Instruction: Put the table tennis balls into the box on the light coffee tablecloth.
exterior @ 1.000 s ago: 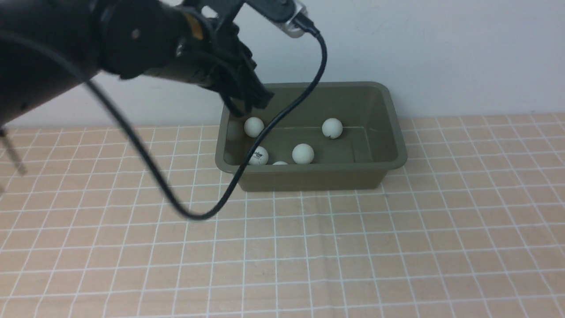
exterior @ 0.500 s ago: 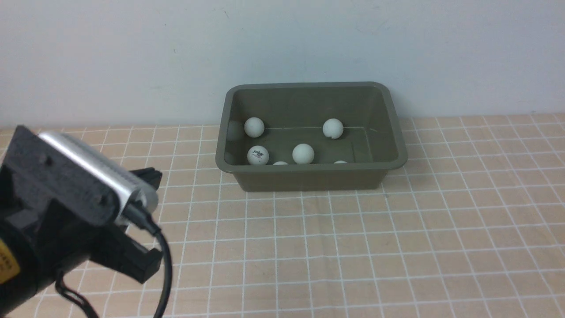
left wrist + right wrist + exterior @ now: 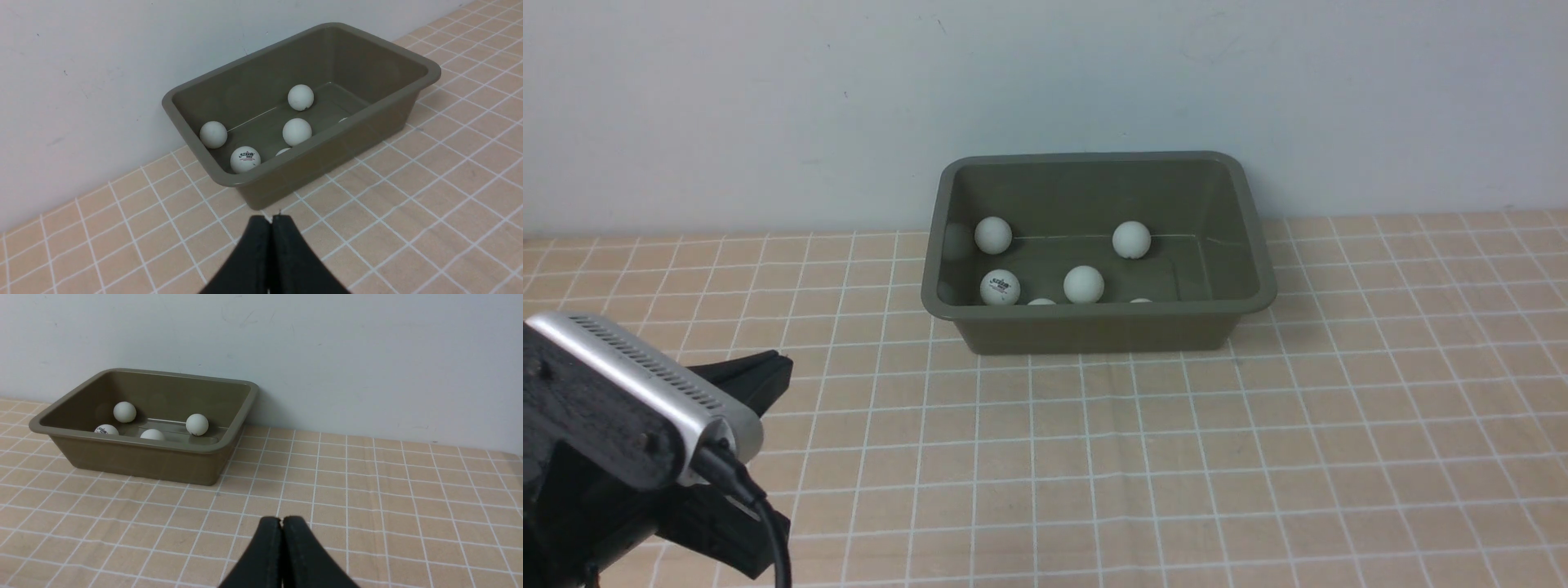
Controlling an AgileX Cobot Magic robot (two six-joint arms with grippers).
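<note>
The olive-green box (image 3: 1094,310) stands on the light coffee tablecloth (image 3: 1176,457) against the back wall. Several white table tennis balls lie inside it, among them one at the far left (image 3: 993,234), one at the far right (image 3: 1131,239) and a printed one (image 3: 1001,287). In the left wrist view the same box (image 3: 327,134) holds balls such as the printed one (image 3: 245,159). My left gripper (image 3: 783,365) (image 3: 271,220) is shut and empty, well above the table at the front left, well short of the box. My right gripper (image 3: 282,520) is shut and empty, apart from the box (image 3: 135,443).
A pale wall (image 3: 768,106) runs right behind the box. The checked cloth stretches in front of and to both sides of the box, with nothing else lying on it in view.
My left arm has pulled back from above the box's left end down to the front left corner. Two balls on the box's right side rolled slightly left.
</note>
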